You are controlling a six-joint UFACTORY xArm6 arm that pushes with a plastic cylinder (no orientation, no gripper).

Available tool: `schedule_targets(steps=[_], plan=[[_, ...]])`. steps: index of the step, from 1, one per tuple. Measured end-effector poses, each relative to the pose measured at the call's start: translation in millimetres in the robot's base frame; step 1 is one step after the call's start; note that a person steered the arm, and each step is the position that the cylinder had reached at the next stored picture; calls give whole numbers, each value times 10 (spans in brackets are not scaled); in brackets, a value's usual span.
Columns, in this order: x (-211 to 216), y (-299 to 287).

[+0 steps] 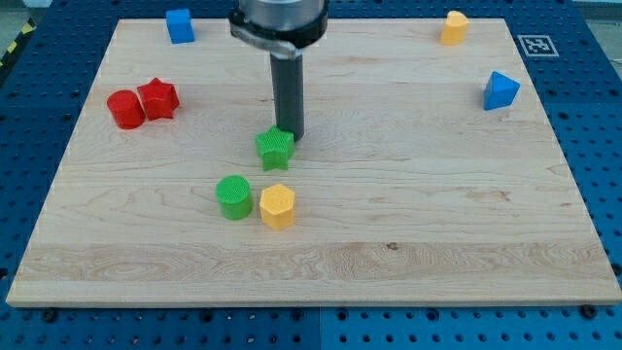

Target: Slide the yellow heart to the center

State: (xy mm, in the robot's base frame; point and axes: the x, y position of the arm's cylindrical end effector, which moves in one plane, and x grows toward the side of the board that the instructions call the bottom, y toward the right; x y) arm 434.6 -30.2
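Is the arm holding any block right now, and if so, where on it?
Nothing is held. My tip is a bare rod; it sits at the green star's upper right edge, apparently touching.

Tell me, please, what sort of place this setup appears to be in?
Probably a robotics lab bench: a wooden board with small coloured blocks lies on a blue perforated table, a printed marker tag sits at its corner, and my tip touches the green star.
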Motion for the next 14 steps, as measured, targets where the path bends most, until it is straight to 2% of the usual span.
schedule_targets(steps=[1, 2, 4, 6, 8, 9, 12, 14], plan=[[262, -19], [-10, -93], [-1316, 514], [-2374, 1555], [-2427, 2069], [-2424, 2668], [-2098, 2477], [-2025, 2855]])
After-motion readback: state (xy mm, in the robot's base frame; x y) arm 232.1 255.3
